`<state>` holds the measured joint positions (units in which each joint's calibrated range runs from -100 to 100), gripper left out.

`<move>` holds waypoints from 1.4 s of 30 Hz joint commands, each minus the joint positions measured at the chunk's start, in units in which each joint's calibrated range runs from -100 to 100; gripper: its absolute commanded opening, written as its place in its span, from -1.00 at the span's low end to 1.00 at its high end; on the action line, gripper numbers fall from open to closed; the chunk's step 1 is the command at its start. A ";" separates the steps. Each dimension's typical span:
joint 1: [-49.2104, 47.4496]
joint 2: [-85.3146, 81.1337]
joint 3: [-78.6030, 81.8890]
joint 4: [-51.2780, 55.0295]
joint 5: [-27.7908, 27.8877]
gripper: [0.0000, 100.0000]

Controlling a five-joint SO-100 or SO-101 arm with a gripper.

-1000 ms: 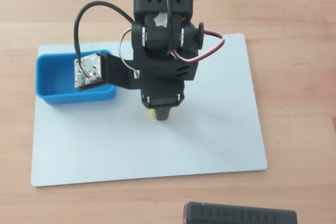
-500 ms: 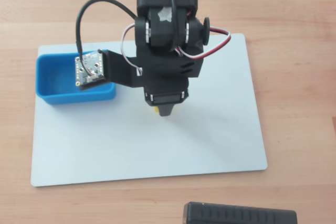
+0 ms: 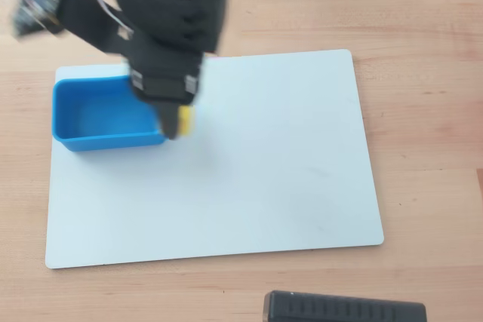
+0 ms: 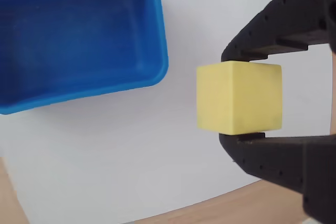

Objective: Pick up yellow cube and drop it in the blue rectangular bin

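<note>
Looking through the wrist view, the gripper [image 4: 240, 99] is clamped on the yellow cube [image 4: 239, 97], one black finger [image 4: 273, 30] pressing its top face and the other its bottom face, with the cube's front face fully exposed. That detail is lost in the overhead view, where the arm is motion-blurred and only a sliver of the yellow cube [image 3: 185, 116] peeks out beside the gripper [image 3: 178, 122]. The overhead view instead shows the whole white board [image 3: 287, 156] on the wooden table [image 3: 423, 111], with the cube held just beside the right end of the blue rectangular bin [image 3: 83, 141]. In the wrist view the bin [image 4: 79, 40] sits up and left of the cube, apart from it.
</note>
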<state>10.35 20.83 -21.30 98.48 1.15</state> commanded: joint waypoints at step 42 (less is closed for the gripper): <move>4.49 -33.42 28.94 -12.19 0.15 -0.65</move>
<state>20.54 4.94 3.73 83.98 1.98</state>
